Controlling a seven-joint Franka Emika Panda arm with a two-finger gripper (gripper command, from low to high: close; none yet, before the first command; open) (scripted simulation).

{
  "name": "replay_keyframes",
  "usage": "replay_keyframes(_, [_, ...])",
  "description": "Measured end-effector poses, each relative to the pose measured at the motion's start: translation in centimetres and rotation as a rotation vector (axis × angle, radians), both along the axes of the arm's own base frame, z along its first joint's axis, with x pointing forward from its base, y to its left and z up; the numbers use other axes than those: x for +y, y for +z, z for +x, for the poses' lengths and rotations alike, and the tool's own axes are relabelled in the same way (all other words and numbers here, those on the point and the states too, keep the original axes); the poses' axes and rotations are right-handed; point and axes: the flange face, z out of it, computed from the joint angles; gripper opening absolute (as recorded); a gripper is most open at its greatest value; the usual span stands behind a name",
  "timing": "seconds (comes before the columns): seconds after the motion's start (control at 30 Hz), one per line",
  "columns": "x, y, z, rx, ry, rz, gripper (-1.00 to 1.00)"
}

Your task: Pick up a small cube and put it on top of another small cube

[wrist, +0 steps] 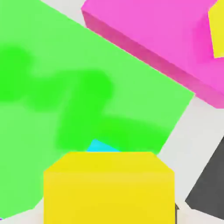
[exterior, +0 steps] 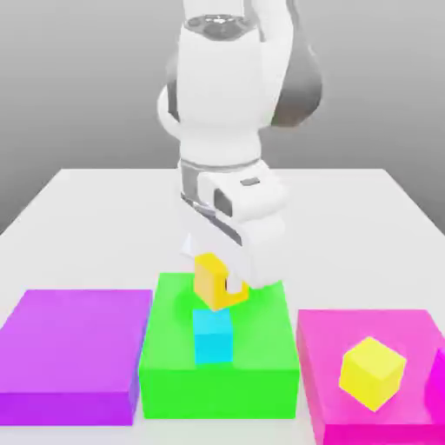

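My gripper (exterior: 219, 276) is shut on the small golden-yellow cube (exterior: 211, 282), held slightly tilted just above the small cyan cube (exterior: 213, 339). The cyan cube rests on the flat green block (exterior: 174, 365) at the front middle of the table. Whether the two cubes touch I cannot tell. In the hand view the golden cube (wrist: 109, 188) sits close in front, and a sliver of the cyan cube (wrist: 101, 146) peeks out behind it on the green block (wrist: 87, 57).
A flat purple block (exterior: 69, 352) lies at the exterior view's left of the green one. On the right, a flat magenta block (exterior: 330, 348) carries a bigger lemon-yellow cube (exterior: 372, 372). The white table (exterior: 96, 209) stretches behind them.
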Motion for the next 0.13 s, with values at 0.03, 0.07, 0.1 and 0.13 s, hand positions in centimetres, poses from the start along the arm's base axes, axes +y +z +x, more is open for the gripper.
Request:
replay_keyframes(0.03, [-0.14, -0.82, -0.05, -0.001, -0.003, -0.002, 1.0])
replay_keyframes(0.07, [-0.14, -0.82, -0.05, -0.001, -0.003, -0.002, 1.0])
replay_keyframes(0.1, [-0.14, -0.82, -0.05, -0.001, -0.003, -0.002, 1.0])
replay_keyframes(0.13, [-0.14, -0.82, -0.05, -0.001, -0.003, -0.002, 1.0])
